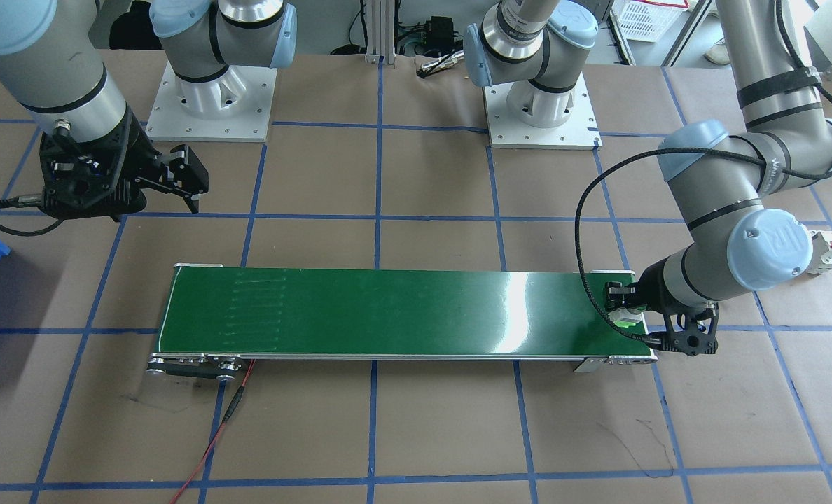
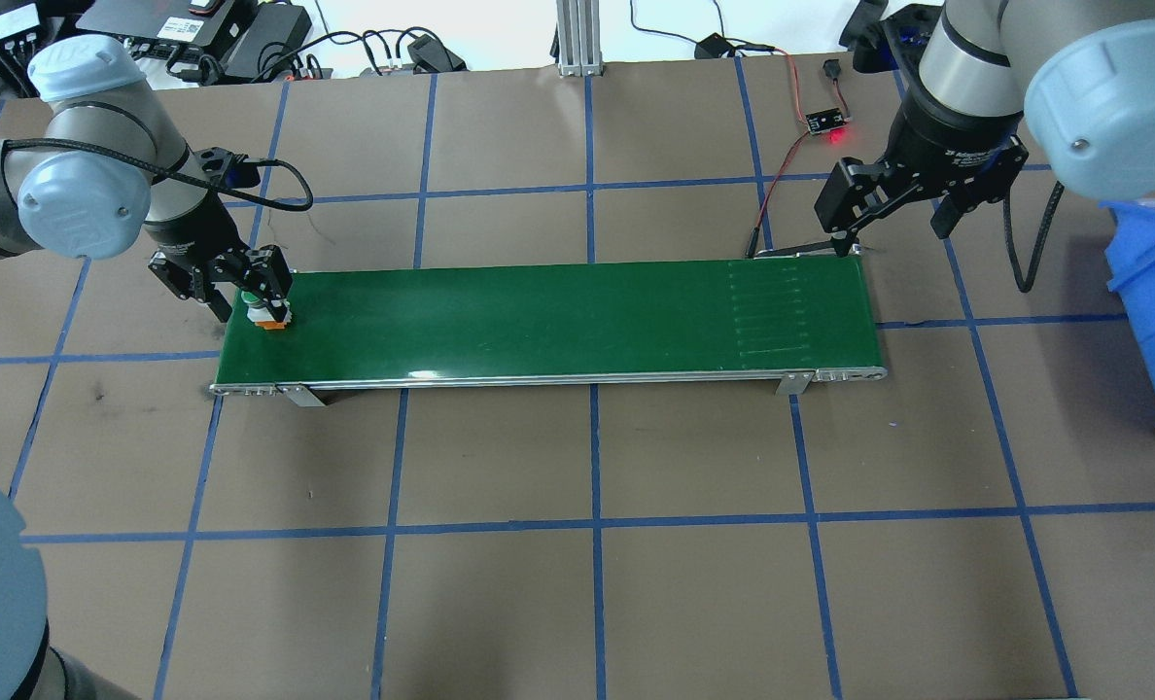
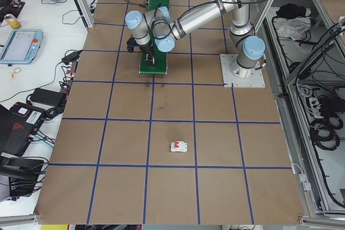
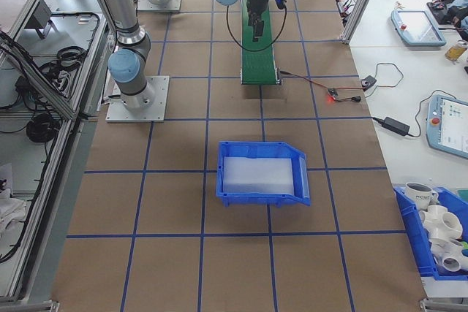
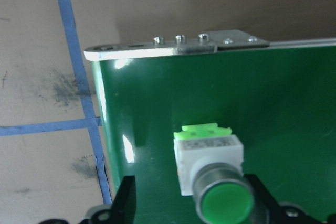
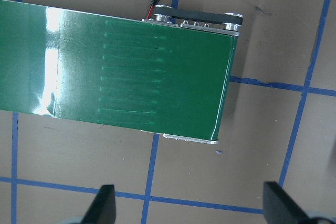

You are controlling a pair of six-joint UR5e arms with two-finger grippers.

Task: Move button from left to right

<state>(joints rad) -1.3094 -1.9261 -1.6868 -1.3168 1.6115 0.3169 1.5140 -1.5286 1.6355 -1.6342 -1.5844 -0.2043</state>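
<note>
The button (image 5: pixel 210 169) has a round green cap, a white body and a light green base. The belt (image 2: pixel 539 321) under it is dark shiny green with silver ends. The counter (image 2: pixel 577 544) is brown with blue lines making squares. The bin (image 4: pixel 262 173) is blue. Both arms are grey with light blue caps, and the left gripper (image 2: pixel 247 292) and the right gripper (image 2: pixel 889 199) are black.

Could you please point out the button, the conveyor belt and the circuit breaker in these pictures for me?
button (image 5: pixel 227 206), left wrist view, on its round green cap.
conveyor belt (image 2: pixel 558 316), overhead view, on the bare green surface mid-belt.
circuit breaker (image 3: pixel 179 146), exterior left view, on its white body.
</note>
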